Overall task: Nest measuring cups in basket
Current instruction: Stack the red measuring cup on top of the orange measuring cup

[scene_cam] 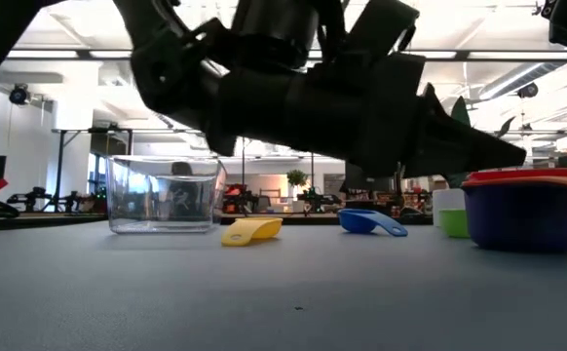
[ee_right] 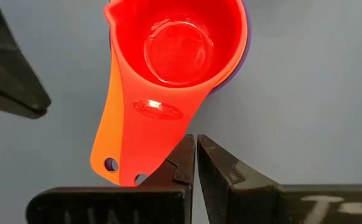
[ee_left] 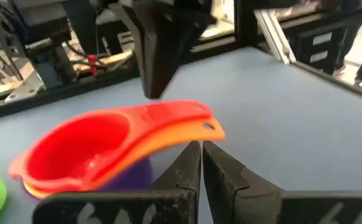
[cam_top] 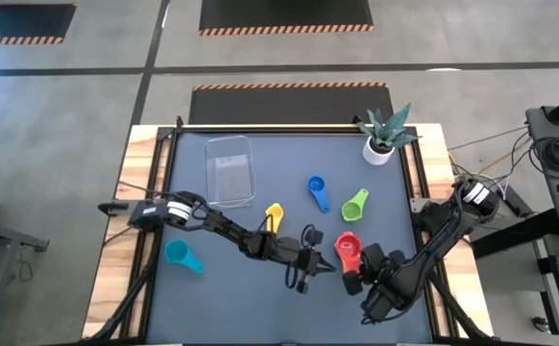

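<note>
Measuring cups lie scattered on the dark table [cam_top: 260,308], none of them in the basket. A red cup [cam_top: 348,249] sits toward the front right, stacked in an orange cup [ee_right: 109,134] whose handle shows beside the red handle, and both rest in a purple cup [scene_cam: 523,214] that shows as a dark rim below them. The red and orange handles lie nearly one over the other, each with a small hole at its tip. A yellow cup [cam_top: 274,214] lies near the middle of the table, a blue cup [cam_top: 317,192] and a green cup [cam_top: 355,204] lie behind the stack toward the plant pot [cam_top: 377,150], and a teal cup [cam_top: 181,255] lies alone at the front left. The basket [cam_top: 230,169], clear and rectangular, stands at the back left, well apart from the stack.

The left arm stretches low across the table from the left side, and its left end effector [cam_top: 316,262] hovers just beside the stack on its left, fingers clenched together and holding nothing. The right arm reaches in from the right edge and bends down at the front, its right end effector [cam_top: 353,280] just in front of the stack by the handle tips. Its fingers [ee_right: 221,168] are also pressed together, with no cup between them.
</note>
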You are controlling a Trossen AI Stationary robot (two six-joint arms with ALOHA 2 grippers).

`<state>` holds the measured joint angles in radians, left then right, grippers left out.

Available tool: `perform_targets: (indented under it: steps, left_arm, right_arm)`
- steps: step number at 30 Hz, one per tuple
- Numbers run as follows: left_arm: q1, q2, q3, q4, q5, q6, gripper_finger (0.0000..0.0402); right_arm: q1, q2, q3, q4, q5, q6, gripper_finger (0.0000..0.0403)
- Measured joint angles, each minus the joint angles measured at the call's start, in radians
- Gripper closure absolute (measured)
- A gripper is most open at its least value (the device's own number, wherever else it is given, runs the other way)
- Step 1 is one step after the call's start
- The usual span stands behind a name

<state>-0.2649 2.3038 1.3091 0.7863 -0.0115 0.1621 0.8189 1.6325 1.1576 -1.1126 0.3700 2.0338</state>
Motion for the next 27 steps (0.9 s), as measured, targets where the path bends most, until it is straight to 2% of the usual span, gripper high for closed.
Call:
perform_targets:
  steps: [12, 19, 27]
  left_arm:
    - [0.013, 0.063, 0.054, -0.010, 0.031, -0.025, 0.0401]
    - [0.013, 0.064, 0.072, -0.026, 0.031, -0.016, 0.0401]
    - [0.024, 0.072, 0.073, -0.019, 0.030, 0.003, 0.0401]
  right_arm:
    - [-0.002, 0.006, 0.000, 0.010, 0.000, 0.013, 0.0394]
    - [-0.005, 0.006, 0.000, 0.031, 0.037, 0.016, 0.0394]
    - [-0.008, 0.006, 0.000, 0.038, 0.003, 0.027, 0.0394]
